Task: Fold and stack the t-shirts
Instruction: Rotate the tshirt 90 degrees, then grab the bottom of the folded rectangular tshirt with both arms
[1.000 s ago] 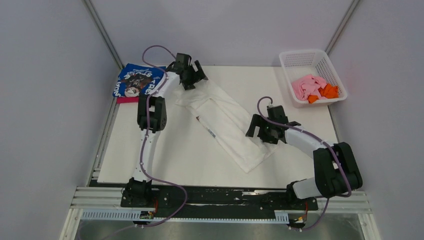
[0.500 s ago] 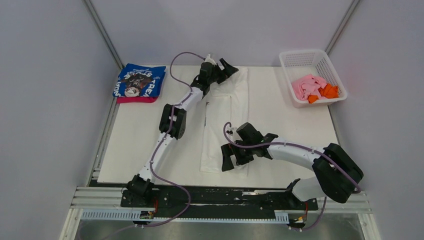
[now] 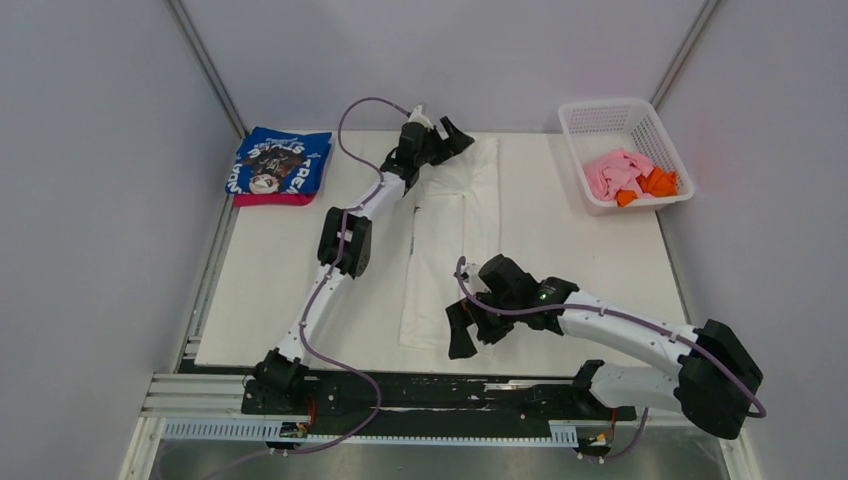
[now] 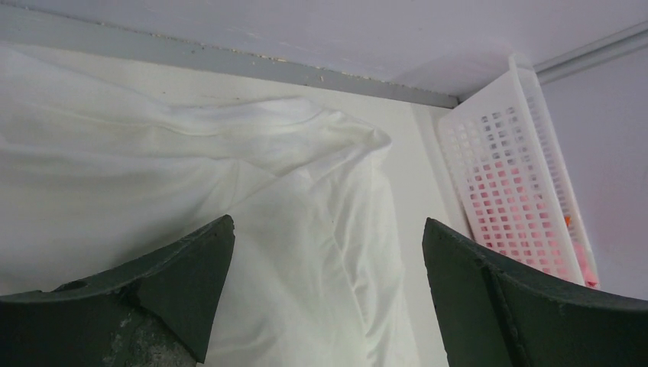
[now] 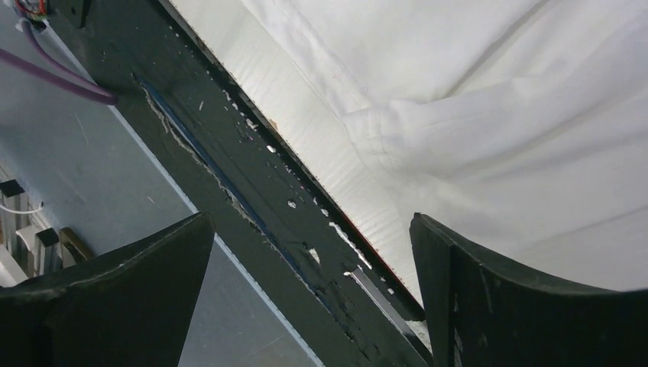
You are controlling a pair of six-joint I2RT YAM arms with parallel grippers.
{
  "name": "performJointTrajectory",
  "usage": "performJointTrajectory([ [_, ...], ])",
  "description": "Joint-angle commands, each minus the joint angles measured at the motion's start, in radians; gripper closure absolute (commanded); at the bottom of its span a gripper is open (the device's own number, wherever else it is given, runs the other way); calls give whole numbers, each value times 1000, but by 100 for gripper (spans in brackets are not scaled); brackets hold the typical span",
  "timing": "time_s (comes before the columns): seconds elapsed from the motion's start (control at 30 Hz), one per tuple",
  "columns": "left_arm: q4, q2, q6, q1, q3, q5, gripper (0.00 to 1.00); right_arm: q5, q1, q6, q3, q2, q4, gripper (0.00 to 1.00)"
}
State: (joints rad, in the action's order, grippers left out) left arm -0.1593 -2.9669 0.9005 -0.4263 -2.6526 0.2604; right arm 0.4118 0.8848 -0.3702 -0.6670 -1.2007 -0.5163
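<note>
The large white t-shirt (image 3: pixel 445 245), folded into a long strip, lies front to back across the table's middle. My left gripper (image 3: pixel 452 132) is open at the strip's far end. In the left wrist view the jaws (image 4: pixel 328 260) stand wide apart over rumpled white cloth (image 4: pixel 290 191) and hold nothing. My right gripper (image 3: pixel 463 333) is open at the strip's near end. In the right wrist view it (image 5: pixel 313 267) hangs over the table's front edge, with the shirt's hem (image 5: pixel 474 99) just beyond. The blue tee (image 3: pixel 278 160) lies folded on a magenta one (image 3: pixel 270 200) at the far left.
The white lattice basket (image 3: pixel 600 117) stands at the far right with pink (image 3: pixel 612 172) and orange (image 3: pixel 658 182) cloth inside; it also shows in the left wrist view (image 4: pixel 504 176). The black base rail (image 5: pixel 252 176) runs along the table's near edge.
The white shirt swung from a diagonal to lying straight front to back. The left gripper moved right along the far edge. The right gripper moved left and toward the near edge.
</note>
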Motion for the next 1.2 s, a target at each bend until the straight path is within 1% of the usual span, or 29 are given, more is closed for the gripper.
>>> performJointTrajectory([
  [0.0,60,167,-110,3,-11,17,0,-119,7,-47,-20,117,-19,0],
  [0.1,127,243,-170,-4,1,53,0,-291,-1,-156,-28,220,-20,0],
  [0.23,221,415,-208,-11,90,147,0,-484,-50,-302,-4,358,-25,0],
  [0.27,236,484,-217,-12,143,191,0,-511,-66,-339,9,384,-24,0],
  [0.3,286,520,-223,-13,168,211,0,-511,-88,-354,22,402,-24,0],
  [0.33,316,599,-242,-14,233,250,0,-493,-112,-364,36,415,-27,0],
  [0.37,380,644,-255,-21,278,262,0,-463,-136,-377,47,421,-34,0],
  [0.4,415,751,-291,-27,385,258,0,-434,-159,-394,55,419,-43,0],
  [0.43,474,806,-312,-46,460,240,0,-380,-172,-407,62,409,-54,0],
  [0.47,494,938,-346,-62,634,165,0,-350,-178,-415,68,396,-65,0],
  [0.5,522,1011,-354,-98,726,104,0,-330,-179,-418,71,379,-78,1],
  [0.53,523,1155,-360,-121,924,-14,0,-303,-180,-418,74,360,-88,4],
  [0.57,514,1283,-357,-167,1109,-110,0,-285,-181,-417,78,339,-99,6],
  [0.6,516,1347,-337,-189,1200,-150,0,-259,-182,-415,85,318,-104,9],
  [0.63,524,1459,-325,-229,1360,-207,0,-238,-184,-412,90,298,-107,11],
  [0.67,542,1517,-290,-247,1432,-232,0,-217,-183,-410,95,281,-107,15],
  [0.7,552,1628,-269,-284,1570,-276,0,-198,-183,-409,102,266,-103,17],
  [0.73,566,1681,-227,-300,1633,-292,0,-182,-182,-407,111,250,-96,20],
  [0.77,577,1785,-205,-330,1746,-317,0,-171,-182,-405,119,228,-89,22],
  [0.8,606,1828,-150,-344,1791,-326,0,-164,-181,-406,129,211,-80,24],
  [0.83,619,1910,-97,-366,1875,-329,0,-154,-181,-406,138,195,-67,27],
  [0.9,634,2004,-30,-398,1976,-298,1,-127,-179,-407,151,165,-35,32],
  [0.97,614,2058,30,-429,2051,-271,3,-113,-179,-414,163,145,-19,35],
  [1.07,557,2053,83,-473,2128,-217,6,-112,-178,-434,195,139,9,39],
  [1.17,524,1997,96,-484,2146,-201,11,-108,-175,-455,226,138,50,42],
])
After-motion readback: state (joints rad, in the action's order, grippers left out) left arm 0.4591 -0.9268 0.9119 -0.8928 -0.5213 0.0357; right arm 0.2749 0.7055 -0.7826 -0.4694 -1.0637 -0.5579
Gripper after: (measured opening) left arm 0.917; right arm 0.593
